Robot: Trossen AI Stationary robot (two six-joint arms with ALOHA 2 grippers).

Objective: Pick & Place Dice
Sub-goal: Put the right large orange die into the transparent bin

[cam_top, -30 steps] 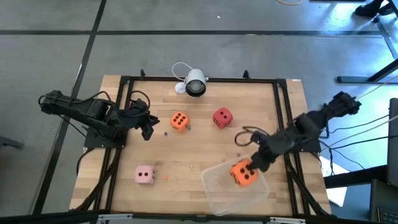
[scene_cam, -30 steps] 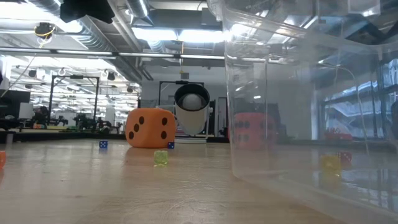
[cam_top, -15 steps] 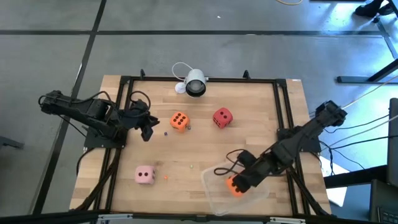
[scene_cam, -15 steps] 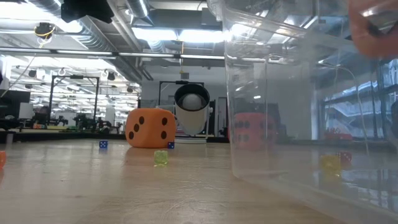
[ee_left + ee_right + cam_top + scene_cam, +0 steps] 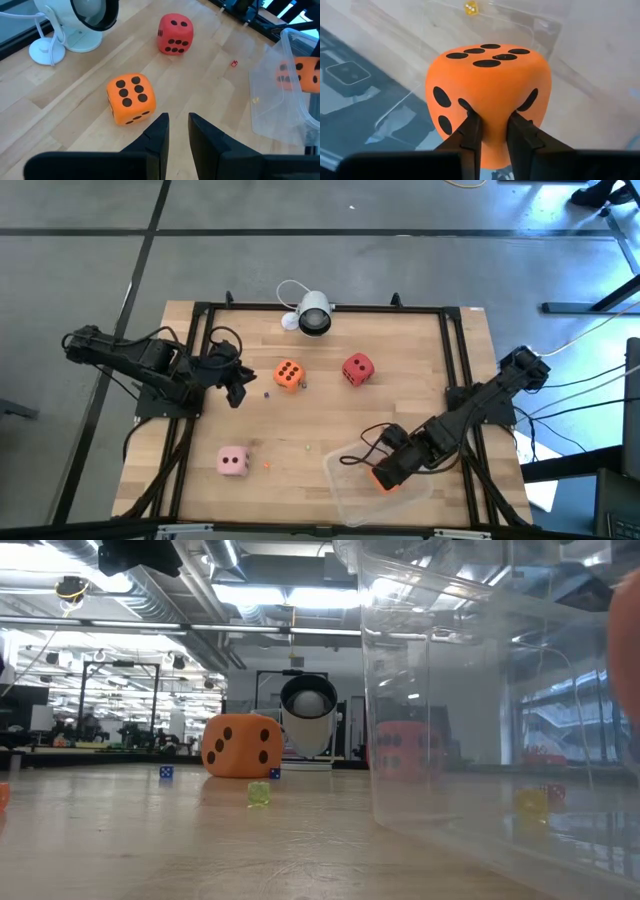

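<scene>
Right gripper (image 5: 381, 477): you have it low over the clear tub (image 5: 345, 490), fingers (image 5: 470, 131) pinched into the soft side of an orange die (image 5: 487, 97); the foam bulges around the fingertips.
Held die: you see its six-pip face turned up toward the wrist camera; from above only a sliver of orange shows under the gripper, inside the tub's outline.
Left gripper (image 5: 238, 392): it waits at the table's left side, near the second orange die (image 5: 288, 375) but clear of it, its fingers (image 5: 159, 132) drawn near together with a slim gap and nothing between them.
Second orange die: it sits on the wood left of the red die (image 5: 357, 369), six pips up, near the table's middle.
Red die: it rests apart from the tub, toward the far side of the table.
Pink die (image 5: 233, 462): you find it alone at the near left part of the table (image 5: 300, 425).
White lamp-like object (image 5: 313, 313): it stands at the far edge.
Small bits: tiny coloured dice lie scattered on the wood; one yellow (image 5: 259, 794) shows in the low view.
</scene>
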